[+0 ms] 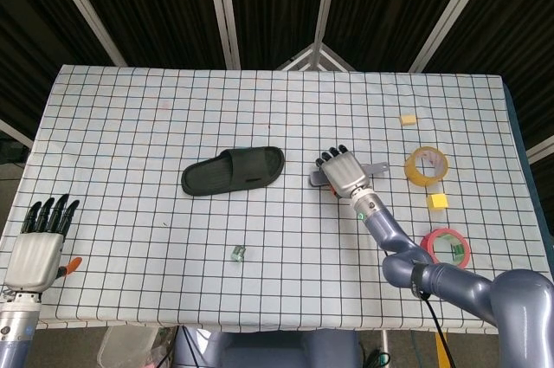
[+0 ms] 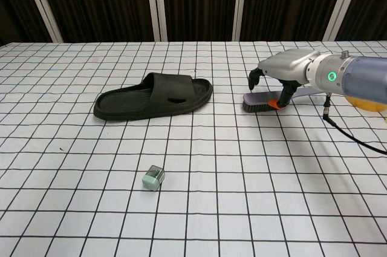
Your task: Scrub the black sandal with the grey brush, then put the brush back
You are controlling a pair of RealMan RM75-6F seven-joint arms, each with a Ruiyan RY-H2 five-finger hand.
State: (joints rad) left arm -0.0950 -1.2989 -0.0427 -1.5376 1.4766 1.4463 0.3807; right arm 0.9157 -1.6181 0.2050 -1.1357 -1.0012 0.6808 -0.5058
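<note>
The black sandal (image 1: 234,170) (image 2: 154,95) lies flat at the table's middle, toe end to the right. To its right the grey brush (image 1: 376,166) (image 2: 259,105) rests on the table, bristles down, with its handle pointing right. My right hand (image 1: 344,171) (image 2: 285,71) arches over the brush: the fingers (image 2: 251,79) curve down behind the brush head and the orange-tipped thumb comes down on the near side. The brush is not lifted. My left hand (image 1: 39,247) hovers flat at the table's front left corner, fingers straight and holding nothing; it appears only in the head view.
A small green cube (image 1: 239,253) (image 2: 153,178) lies in front of the sandal. At the right sit a yellow tape roll (image 1: 427,165), a red tape roll (image 1: 446,248) and two yellow blocks (image 1: 408,119) (image 1: 438,202). A cable trails from the right arm.
</note>
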